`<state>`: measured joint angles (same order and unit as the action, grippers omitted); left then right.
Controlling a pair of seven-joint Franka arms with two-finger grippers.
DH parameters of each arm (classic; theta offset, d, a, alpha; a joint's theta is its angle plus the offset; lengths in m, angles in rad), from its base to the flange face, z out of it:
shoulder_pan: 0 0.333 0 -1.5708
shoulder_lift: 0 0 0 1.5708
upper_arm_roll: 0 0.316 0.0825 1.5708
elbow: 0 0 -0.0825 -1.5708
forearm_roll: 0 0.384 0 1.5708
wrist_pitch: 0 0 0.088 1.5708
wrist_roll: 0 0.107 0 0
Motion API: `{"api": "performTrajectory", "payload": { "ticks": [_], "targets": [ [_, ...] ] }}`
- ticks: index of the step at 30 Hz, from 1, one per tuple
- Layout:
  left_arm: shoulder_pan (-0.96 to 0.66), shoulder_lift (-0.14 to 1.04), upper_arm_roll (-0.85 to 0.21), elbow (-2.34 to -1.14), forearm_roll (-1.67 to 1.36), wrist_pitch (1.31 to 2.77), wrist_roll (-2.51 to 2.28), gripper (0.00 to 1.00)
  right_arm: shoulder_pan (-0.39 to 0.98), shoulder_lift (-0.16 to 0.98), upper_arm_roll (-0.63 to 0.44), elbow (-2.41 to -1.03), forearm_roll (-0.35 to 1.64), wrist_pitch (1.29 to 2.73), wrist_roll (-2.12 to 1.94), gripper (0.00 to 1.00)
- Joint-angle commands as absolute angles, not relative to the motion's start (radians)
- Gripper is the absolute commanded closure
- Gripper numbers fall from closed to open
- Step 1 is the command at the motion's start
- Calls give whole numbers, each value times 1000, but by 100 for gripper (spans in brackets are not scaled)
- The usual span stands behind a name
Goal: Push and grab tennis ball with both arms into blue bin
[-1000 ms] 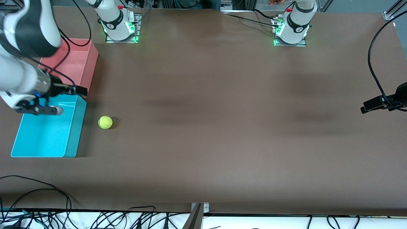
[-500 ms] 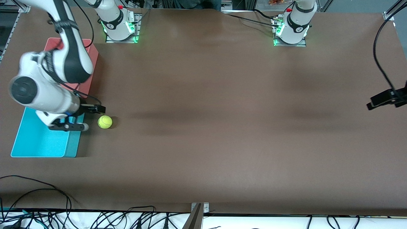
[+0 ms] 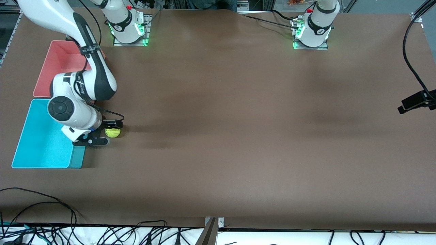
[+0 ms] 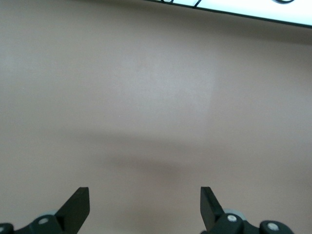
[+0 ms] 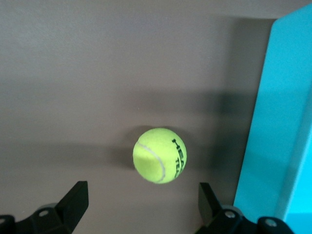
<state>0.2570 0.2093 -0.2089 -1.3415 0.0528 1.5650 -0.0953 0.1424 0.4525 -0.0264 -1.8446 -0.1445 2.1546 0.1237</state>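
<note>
On the brown bench, the right arm has swung off the blue bin. Its right gripper now hangs over the tennis ball beside the bin, fingers spread. The ball hasn't moved. The left gripper waits at the left arm's end, fingers spread.

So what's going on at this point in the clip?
The right gripper hangs over the tennis ball, fingers open, the ball below them and not gripped. The ball sits on the table just beside the blue bin, which lies nearer the front camera than the pink bin. The left arm waits at its end of the table, its left gripper open over bare tabletop.
</note>
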Motion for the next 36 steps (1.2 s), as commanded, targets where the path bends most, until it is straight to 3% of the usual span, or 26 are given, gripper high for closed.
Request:
{"api": "performTrajectory", "payload": {
  "ticks": [1,12,15,25,27,31,36],
  "targets": [
    [86,126,-46,-1440,5,1565,-78,0,146,477,-28,-1867,-184,2203,114,0],
    [-115,51,156,-1560,-72,1620,-77,0,144,491,-34,-1963,-207,2367,112,0],
    [-120,18,158,-1612,-72,1643,-77,0,140,500,-37,-1979,-222,2398,112,0],
    [-117,26,147,-1600,-48,1643,-78,0,133,517,-37,-1979,-275,2399,114,0],
    [-114,28,147,-1598,-48,1643,-78,0,133,518,-37,-1979,-275,2399,114,8],
    [-114,26,147,-1598,-34,1643,-78,0,133,517,-35,-1979,-275,2395,113,40],
    [-120,29,146,-1598,-23,1643,-78,0,130,517,-35,-1977,-273,2391,114,56]
  ]
}}
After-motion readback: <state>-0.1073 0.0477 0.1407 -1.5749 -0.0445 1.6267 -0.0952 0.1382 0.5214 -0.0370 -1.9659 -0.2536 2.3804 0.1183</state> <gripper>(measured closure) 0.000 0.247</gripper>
